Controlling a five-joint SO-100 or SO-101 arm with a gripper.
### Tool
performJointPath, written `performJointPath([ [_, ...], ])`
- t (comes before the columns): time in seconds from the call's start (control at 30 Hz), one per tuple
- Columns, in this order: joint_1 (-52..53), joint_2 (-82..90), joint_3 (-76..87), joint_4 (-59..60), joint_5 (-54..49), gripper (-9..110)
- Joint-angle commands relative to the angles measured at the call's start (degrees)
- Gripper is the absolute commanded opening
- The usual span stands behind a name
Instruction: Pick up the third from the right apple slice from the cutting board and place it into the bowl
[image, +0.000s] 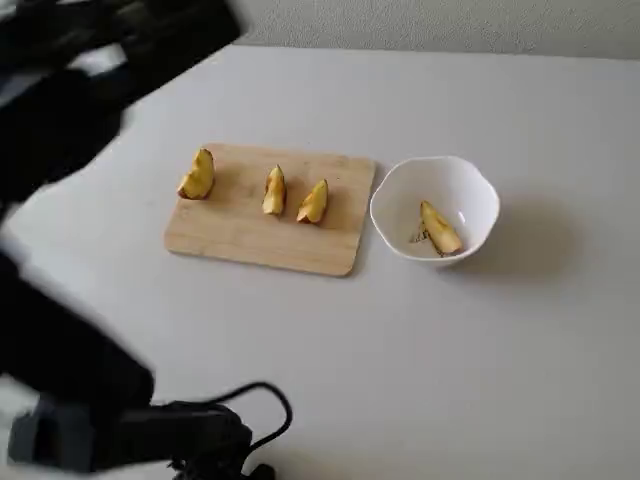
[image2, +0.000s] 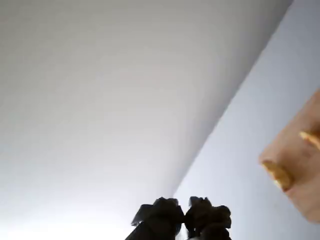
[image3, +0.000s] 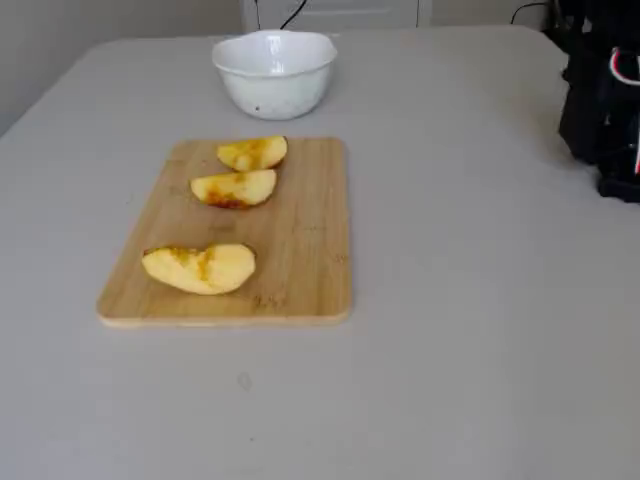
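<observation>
The slim pale-yellow apple slice (image: 439, 229) lies inside the white bowl (image: 470, 190), just right of the cutting board (image: 260, 240) in a fixed view. In another fixed view the bowl (image3: 274, 75) stands beyond the board (image3: 300, 240), and its inside is hidden. Three slices stay on the board: a chunky one (image: 198, 175) and two slim wedges (image: 274, 190) (image: 313, 201). My gripper (image2: 182, 214) shows at the bottom of the wrist view, fingers together, empty, raised and away from the board (image2: 300, 160).
My dark arm is a blur at the upper left (image: 90, 80), with its base and a black cable at the lower left (image: 200, 430). In another fixed view the arm (image3: 600, 90) stands at the right edge. A wall fills much of the wrist view.
</observation>
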Motion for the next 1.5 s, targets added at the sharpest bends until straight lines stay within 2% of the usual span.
performJointPath([
  [0.0,-2.55,20.48,14.68,0.53,7.38,1],
  [0.13,-4.04,42.63,44.21,-12.13,8.17,0],
  [0.23,-9.84,61.52,71.72,-26.63,10.20,0],
  [0.3,-12.57,70.31,85.52,-31.03,9.23,0],
  [0.63,0.97,78.05,127.79,-35.24,9.23,0],
  [1.0,10.63,78.05,148.18,-35.77,5.80,0],
  [1.47,13.01,77.96,150.64,-34.72,4.92,0],
])
